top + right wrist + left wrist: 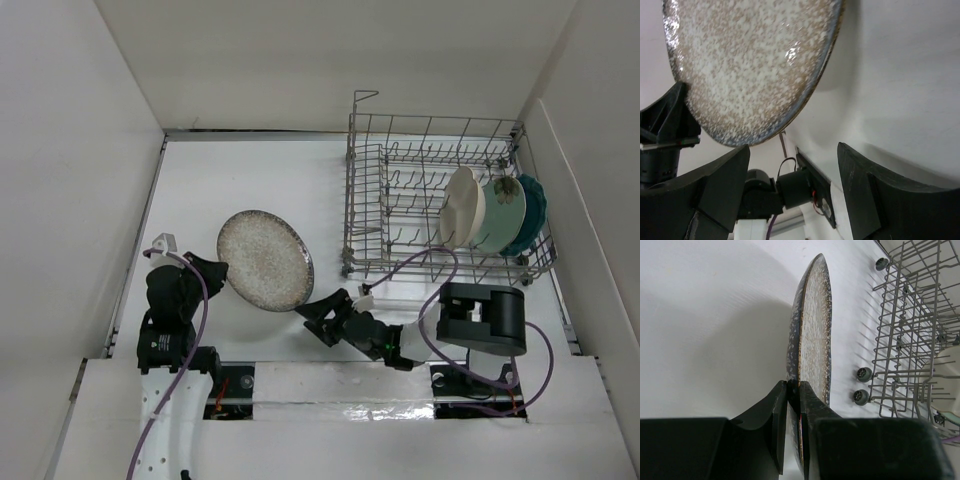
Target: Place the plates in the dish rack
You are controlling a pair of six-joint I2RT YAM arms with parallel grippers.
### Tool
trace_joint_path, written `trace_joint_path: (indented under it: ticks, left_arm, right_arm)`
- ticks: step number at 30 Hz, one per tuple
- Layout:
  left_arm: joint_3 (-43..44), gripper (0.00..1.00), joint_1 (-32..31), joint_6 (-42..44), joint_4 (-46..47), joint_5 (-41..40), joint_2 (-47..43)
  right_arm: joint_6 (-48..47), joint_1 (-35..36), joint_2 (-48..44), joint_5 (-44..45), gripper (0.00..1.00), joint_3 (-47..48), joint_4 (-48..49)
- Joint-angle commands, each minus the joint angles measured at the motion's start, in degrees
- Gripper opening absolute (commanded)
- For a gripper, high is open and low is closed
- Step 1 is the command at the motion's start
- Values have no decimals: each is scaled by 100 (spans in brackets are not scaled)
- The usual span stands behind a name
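Note:
My left gripper (pixel 222 270) is shut on the rim of the large speckled grey-beige plate (pixel 264 259) and holds it tilted above the table; the left wrist view shows it edge-on (pixel 812 335) between the fingers (pixel 792 390). My right gripper (pixel 318 318) is open and empty, just below the plate's lower right rim; the plate fills the top of the right wrist view (pixel 750 65). The grey wire dish rack (pixel 400 200) stands at the right. In its right end stand the cream plate (pixel 461 205), the mint green plate (pixel 498 213) and the dark teal plate (pixel 532 212).
White walls close in the table on the left, back and right. The rack's raised wire handle (pixel 364 98) stands at its far left corner. The rack's wheels (pixel 863 374) show near the plate in the left wrist view. Purple cables run along both arms.

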Motion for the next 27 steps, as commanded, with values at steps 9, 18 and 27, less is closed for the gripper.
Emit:
trace_joint_path:
  ticks: [9,18,27]
  left_arm:
    - [782,0,-22,11,624,672,4]
    - [738,0,-22,-16,598,919,48]
    - [800,0,-22,37,448,989,92]
  right_arm:
    - [967,-237,1148,110,75,349,1525]
    - [1019,-404,1587,102,69,1158,1402]
    - [1169,-457,2247,-83,59,1651,1649]
